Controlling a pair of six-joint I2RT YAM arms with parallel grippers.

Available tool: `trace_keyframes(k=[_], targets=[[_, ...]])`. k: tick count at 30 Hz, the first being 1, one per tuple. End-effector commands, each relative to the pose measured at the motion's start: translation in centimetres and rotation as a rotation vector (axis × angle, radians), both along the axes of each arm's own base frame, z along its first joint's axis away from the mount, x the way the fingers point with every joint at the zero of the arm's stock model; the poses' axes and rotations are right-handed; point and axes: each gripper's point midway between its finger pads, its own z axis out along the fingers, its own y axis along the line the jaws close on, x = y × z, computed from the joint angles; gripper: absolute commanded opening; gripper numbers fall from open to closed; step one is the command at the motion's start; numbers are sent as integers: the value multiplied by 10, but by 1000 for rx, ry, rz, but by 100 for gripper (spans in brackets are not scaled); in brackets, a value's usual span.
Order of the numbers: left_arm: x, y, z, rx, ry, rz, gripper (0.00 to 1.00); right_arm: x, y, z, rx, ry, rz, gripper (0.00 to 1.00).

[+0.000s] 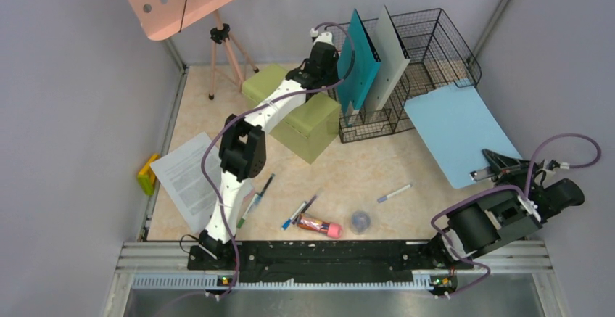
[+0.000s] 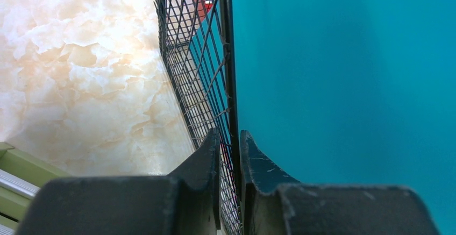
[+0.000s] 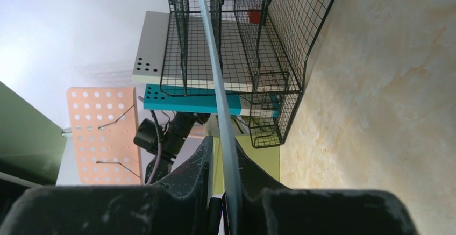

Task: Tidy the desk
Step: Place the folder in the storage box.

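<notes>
At the far side of the worktop [image 1: 348,172] — the beige marbled surface that lies under everything, between the grey walls and the black rail — the left end effector [image 2: 230,135] stands against the wire rack [image 1: 435,41]. Its fingers are almost together, astride the dark edge where the teal folder [image 1: 360,59] meets the mesh; if they truly pinch the folder, I cannot tell. The right end effector [image 3: 221,144], at the near right, is clamped on the thin edge of the light-blue folder [image 1: 457,128], which is held up in the air, its far end at the rack. I think the danger is this: the teal folder leans in its slot, so a pull to the side may catch the mesh and drag the whole rack. The light-blue folder is held only by one edge — it may bend or slide out while it is in the air.
</notes>
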Motion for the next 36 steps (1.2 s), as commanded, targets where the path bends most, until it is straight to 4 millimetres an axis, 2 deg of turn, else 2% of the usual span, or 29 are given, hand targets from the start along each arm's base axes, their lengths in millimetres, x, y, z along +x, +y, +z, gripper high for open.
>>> trace_keyframes(k=[1,6,13,19,28,33,36], targets=[[-14,3,-9,44,46,-57,0,9,3,7,-23,-4,-37,0],[-20,-4,-10,49,49,-69,0,13,18,11,-32,-14,-26,0],[-26,-3,-4,84,26,-66,0,14,28,-6,60,50,-40,0],[-34,-8,1,118,10,-73,0,23,44,-7,112,60,-8,0],[-34,-12,-2,145,5,-80,0,25,44,4,172,37,14,0],[-32,-13,-1,155,-4,-87,0,39,36,15,171,-14,-3,0],[-33,-14,0,150,-2,-93,0,49,38,13,186,-19,-4,0]])
